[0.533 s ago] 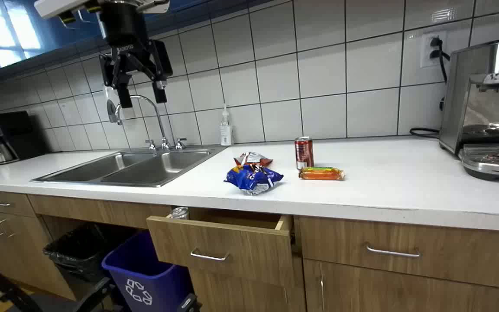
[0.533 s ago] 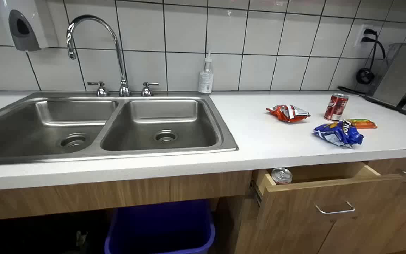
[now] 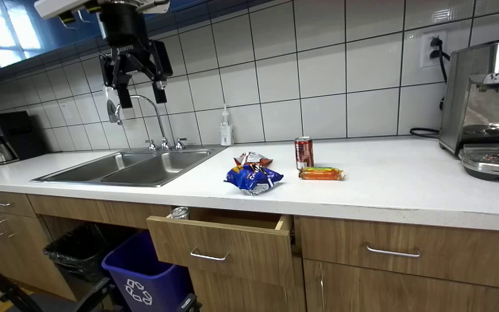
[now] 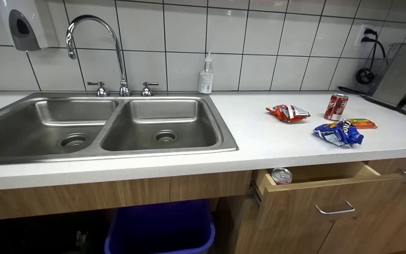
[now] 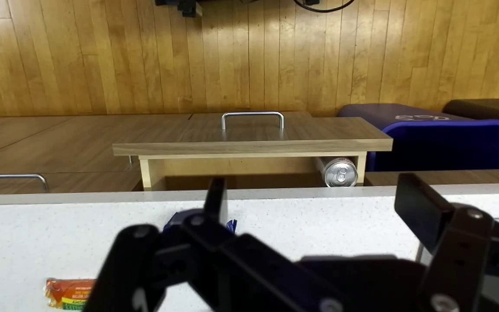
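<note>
The drawer (image 4: pixel 330 197) (standing open) holds an upright can (image 4: pixel 281 176); the gripper (image 3: pixel 143 102) hangs spread wide.

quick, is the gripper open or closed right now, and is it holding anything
Gripper: open, jaws wide apart, holding nothing.

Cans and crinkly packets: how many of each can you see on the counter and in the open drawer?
Cans: 2, a red can on the counter and a silver-topped can in the drawer
Packets: 3, a blue packet, a red packet and an orange packet
Total: 5
</note>
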You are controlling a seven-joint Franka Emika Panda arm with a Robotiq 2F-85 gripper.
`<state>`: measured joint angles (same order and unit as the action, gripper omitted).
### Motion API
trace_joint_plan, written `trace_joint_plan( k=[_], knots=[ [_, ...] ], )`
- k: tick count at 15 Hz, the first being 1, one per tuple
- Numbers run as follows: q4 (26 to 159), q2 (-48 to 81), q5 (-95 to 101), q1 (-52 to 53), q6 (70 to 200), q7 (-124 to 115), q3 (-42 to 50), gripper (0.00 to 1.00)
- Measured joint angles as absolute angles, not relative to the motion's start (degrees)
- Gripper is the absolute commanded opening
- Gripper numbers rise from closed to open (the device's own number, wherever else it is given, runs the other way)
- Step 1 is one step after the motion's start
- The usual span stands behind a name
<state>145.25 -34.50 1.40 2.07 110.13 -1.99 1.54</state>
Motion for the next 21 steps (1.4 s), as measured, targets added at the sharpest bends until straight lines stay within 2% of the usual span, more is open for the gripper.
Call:
trace_joint_plan(
  k=[11,21],
  knots=[
    [145.5,-34.5,1.6,2.1,110.6,-2.0,1.5,1.00],
    [148.8,-34.1,2.3,2.1,118.2,-1.3,1.3,1.00]
  ],
)
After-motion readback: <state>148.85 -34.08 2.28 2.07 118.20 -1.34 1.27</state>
